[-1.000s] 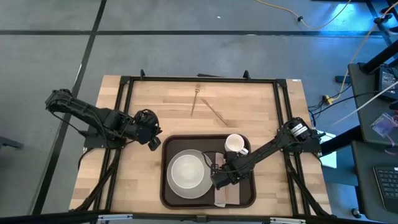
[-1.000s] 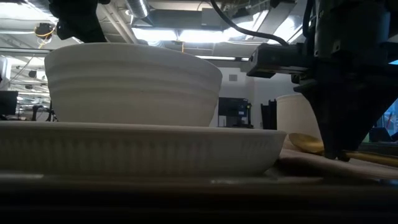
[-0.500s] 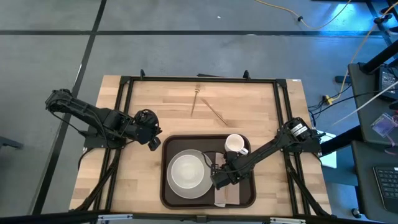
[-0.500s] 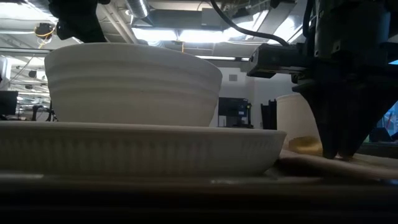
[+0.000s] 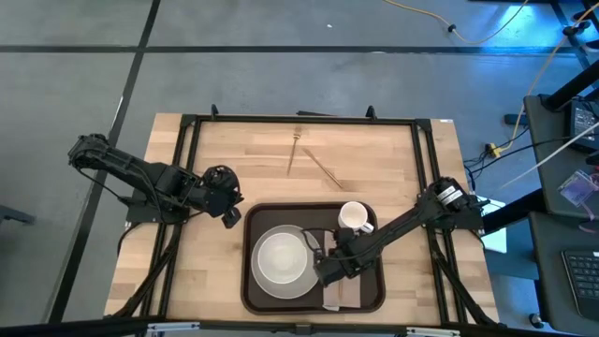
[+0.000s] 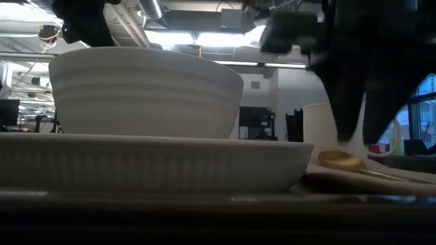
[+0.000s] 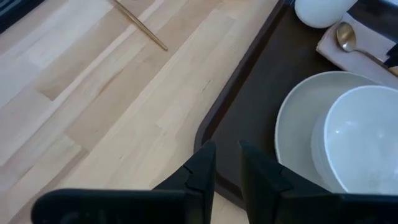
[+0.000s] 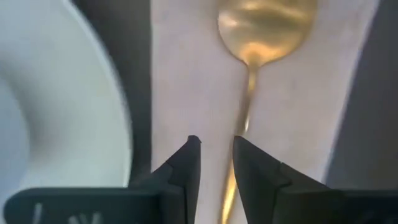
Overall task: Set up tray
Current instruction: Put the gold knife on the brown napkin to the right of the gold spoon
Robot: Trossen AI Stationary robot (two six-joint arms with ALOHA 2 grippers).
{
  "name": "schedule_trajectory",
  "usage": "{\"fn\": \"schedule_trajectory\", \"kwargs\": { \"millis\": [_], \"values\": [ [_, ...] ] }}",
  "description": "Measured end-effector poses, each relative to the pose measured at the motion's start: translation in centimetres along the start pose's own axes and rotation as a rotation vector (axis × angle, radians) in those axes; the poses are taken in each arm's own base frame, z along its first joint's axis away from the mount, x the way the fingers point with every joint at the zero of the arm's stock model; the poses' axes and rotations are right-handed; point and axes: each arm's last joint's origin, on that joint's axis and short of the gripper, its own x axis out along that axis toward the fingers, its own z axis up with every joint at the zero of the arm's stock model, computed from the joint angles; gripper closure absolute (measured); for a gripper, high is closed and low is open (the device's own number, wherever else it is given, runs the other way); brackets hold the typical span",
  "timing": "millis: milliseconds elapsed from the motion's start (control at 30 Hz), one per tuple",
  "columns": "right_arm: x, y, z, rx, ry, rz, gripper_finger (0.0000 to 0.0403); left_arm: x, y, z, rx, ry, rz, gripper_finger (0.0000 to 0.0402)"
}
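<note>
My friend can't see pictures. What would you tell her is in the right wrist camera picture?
A gold spoon lies on a pale napkin, its handle running toward the right gripper, whose two dark fingers stand slightly apart just above the handle without holding it. Beside the napkin are the rim of a white plate and strips of the dark tray.

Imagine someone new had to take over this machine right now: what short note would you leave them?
Right gripper: just above the gold spoon, fingers slightly apart, spoon lying free on the beige napkin.
Left gripper: waiting over the table by the tray's left far corner, fingers nearly together, holding nothing.
Things: the tray carries a white plate with a bowl on it, a white cup, and napkin with spoon.
Done: plate, bowl, cup, napkin and spoon are on the tray.
Left: two thin gold utensils lie on the table beyond the tray, probably next.
</note>
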Motion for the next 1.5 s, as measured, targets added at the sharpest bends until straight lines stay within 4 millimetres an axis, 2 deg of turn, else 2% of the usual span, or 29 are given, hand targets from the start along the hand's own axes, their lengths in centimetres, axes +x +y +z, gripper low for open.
{"fn": "schedule_trajectory", "kwargs": {
  "millis": [133,300,467,633,733,833,1000,1167,1333,1500],
  "values": [
    [-3.4,1.3,-0.3,-0.062,0.007,0.015,0.0307,0.0,0.0,0.0,0.003,0.004,-0.003,0.0343],
    [-8.8,3.4,0.5,-0.262,-0.026,0.114,0.0308,0.0,0.0,0.0,0.004,0.009,-0.007,0.0343],
    [-13.4,5.8,3.9,-0.439,-0.218,0.243,0.0307,0.0,-0.1,-0.1,0.005,0.036,-0.029,0.0343],
    [-16.1,6.5,9.4,-0.54,-0.292,0.163,0.0306,0.0,-0.1,-0.1,0.005,0.042,-0.034,0.0343],
    [-16.4,6.5,13.9,-0.582,-0.315,0.047,0.0306,0.0,-0.1,-0.1,0.005,0.039,-0.032,0.0343],
    [-16.1,6.4,17.5,-0.763,-0.317,-0.059,0.0306,0.0,-0.1,-0.1,0.005,0.039,-0.031,0.0343],
    [-15.9,6.3,22.1,-0.832,-0.318,-0.122,0.0296,0.0,-0.1,-0.1,-0.014,0.038,-0.03,0.0343],
    [-15.6,5.8,25.8,-0.836,-0.297,-0.154,0.0236,0.0,0.0,-0.1,-0.055,0.018,-0.011,0.0343],
    [-12.7,5.0,28.8,-0.868,-0.222,-0.244,0.0145,0.1,0.1,0.0,-0.07,0.015,-0.004,0.0343],
    [-7.8,3.5,30.6,-0.883,-0.205,-0.42,0.008,0.2,0.3,0.2,-0.094,0.017,0.007,0.0343]
  ]
}}
